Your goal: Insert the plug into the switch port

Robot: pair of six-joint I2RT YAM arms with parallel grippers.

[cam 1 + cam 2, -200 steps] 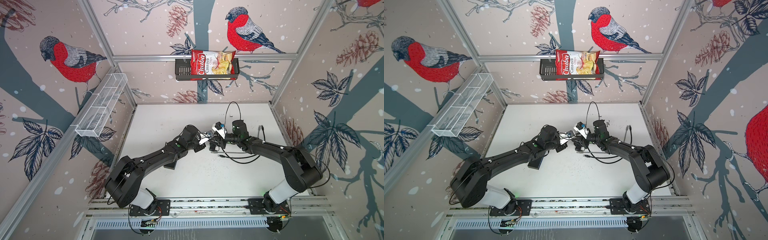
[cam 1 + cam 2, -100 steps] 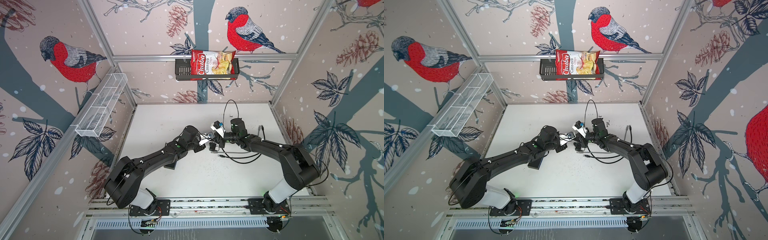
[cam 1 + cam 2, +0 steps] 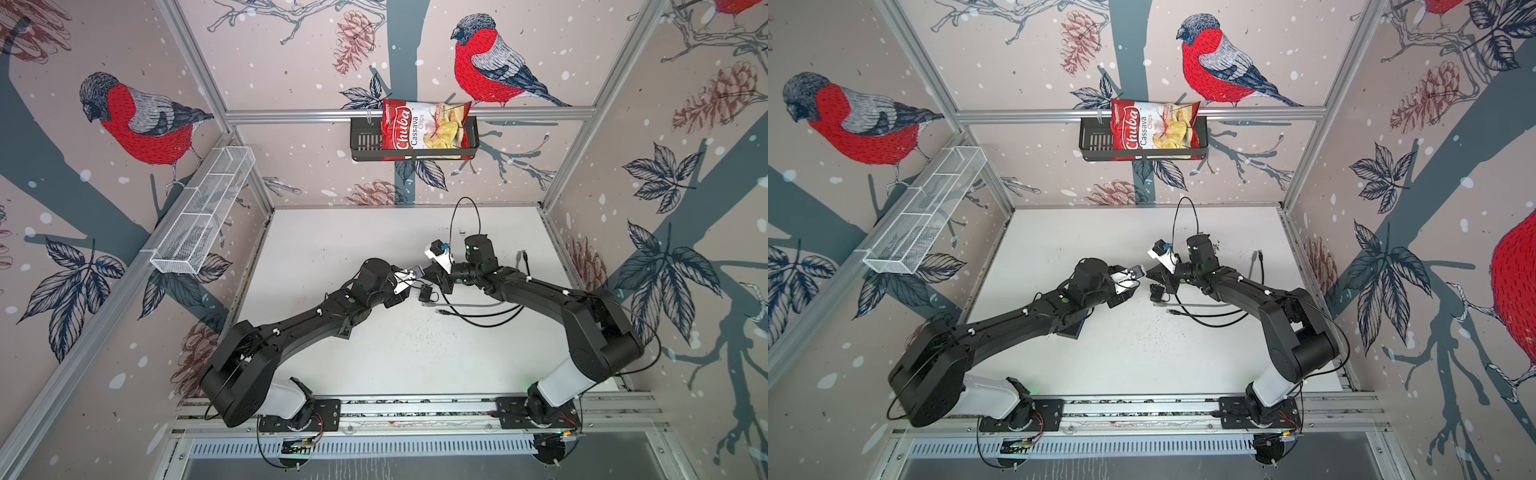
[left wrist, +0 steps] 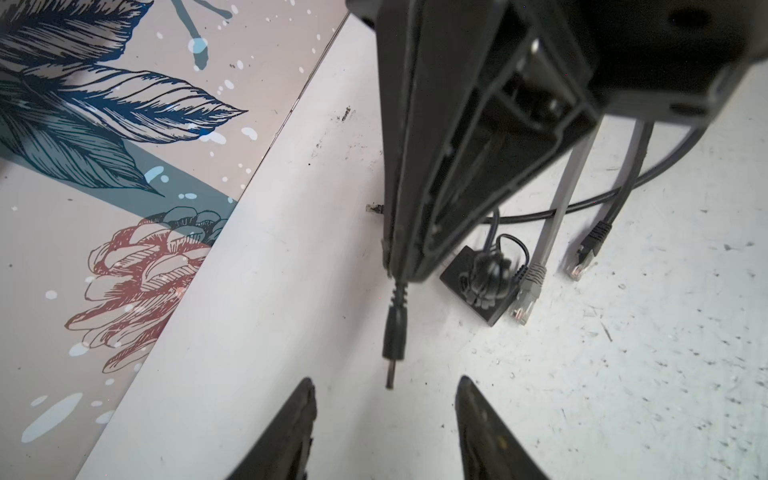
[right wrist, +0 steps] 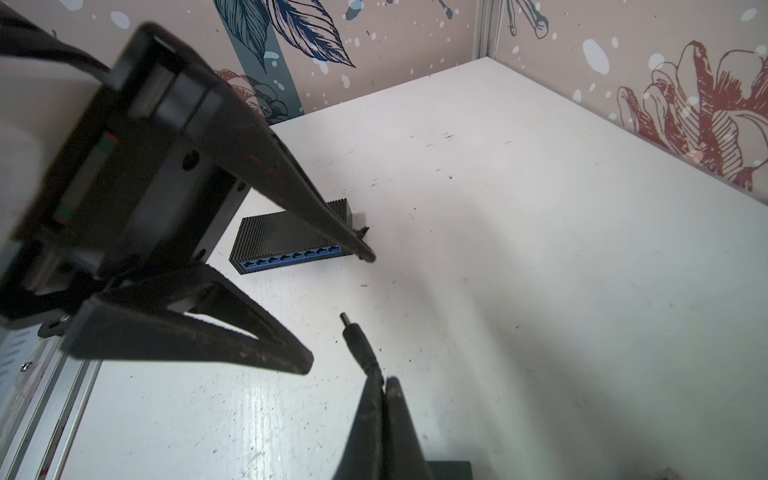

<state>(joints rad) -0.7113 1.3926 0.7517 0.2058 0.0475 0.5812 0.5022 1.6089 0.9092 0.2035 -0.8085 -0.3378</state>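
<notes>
My right gripper (image 5: 380, 380) is shut on the thin black cord just behind the plug (image 5: 353, 336), a small black barrel plug with a metal tip. It holds the plug above the white table. In the left wrist view the plug (image 4: 395, 328) points at my left gripper (image 4: 384, 382), which is open, its fingertips (image 4: 307, 386) on either side of the tip and clear of it. The switch (image 5: 286, 245), a flat ribbed black box with a blue row of ports, lies on the table. In a top view the switch (image 3: 1075, 330) shows partly from under the left arm.
A small black adapter (image 4: 478, 286) lies on the table below the grippers. Beside it lie a grey network cable (image 4: 525, 299) and a black network cable (image 4: 586, 257). A chips bag (image 3: 424, 126) sits in a black basket on the back wall. A white wire basket (image 3: 203, 212) hangs on the left wall.
My left gripper has opened and let go of the plug. The right gripper has shut on the cord behind it. Both arms have hardly moved.
</notes>
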